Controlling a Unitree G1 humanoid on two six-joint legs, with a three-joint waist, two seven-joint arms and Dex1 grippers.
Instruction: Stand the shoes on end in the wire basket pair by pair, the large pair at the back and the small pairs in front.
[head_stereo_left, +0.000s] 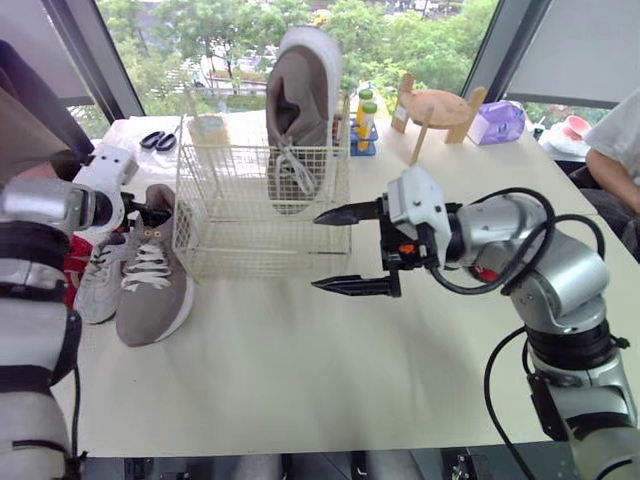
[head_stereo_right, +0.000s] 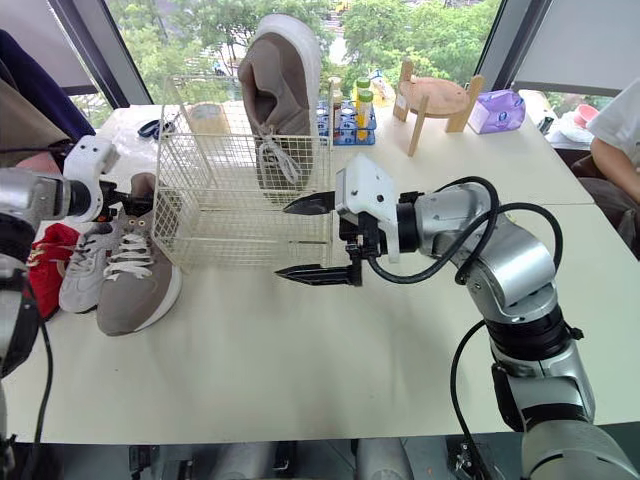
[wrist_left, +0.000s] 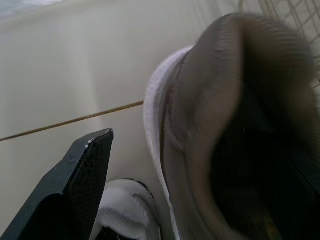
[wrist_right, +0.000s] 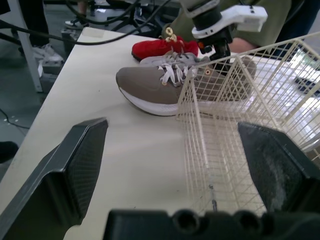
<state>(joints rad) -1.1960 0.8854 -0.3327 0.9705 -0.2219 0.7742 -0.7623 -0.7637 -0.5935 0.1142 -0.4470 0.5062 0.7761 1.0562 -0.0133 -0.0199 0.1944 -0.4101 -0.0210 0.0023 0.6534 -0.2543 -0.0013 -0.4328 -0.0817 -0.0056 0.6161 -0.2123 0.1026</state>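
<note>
The right gripper (head_stereo_left: 316, 251) hangs spread wide and empty just in front of the cream wire basket (head_stereo_left: 230, 245), where one large taupe sneaker (head_stereo_left: 300, 110) stands on end at the back. Its mate (head_stereo_left: 150, 285) lies on the table left of the basket (a small grey shoe (head_stereo_left: 95, 285) beside it). The left gripper (head_stereo_left: 146, 210) sits at the mate's heel; whether it grips, I cannot tell.

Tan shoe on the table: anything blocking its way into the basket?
Nothing visible. The tan shoe lies left of the basket, left jaws at its heel; its mate stands in the basket's right side.
</note>
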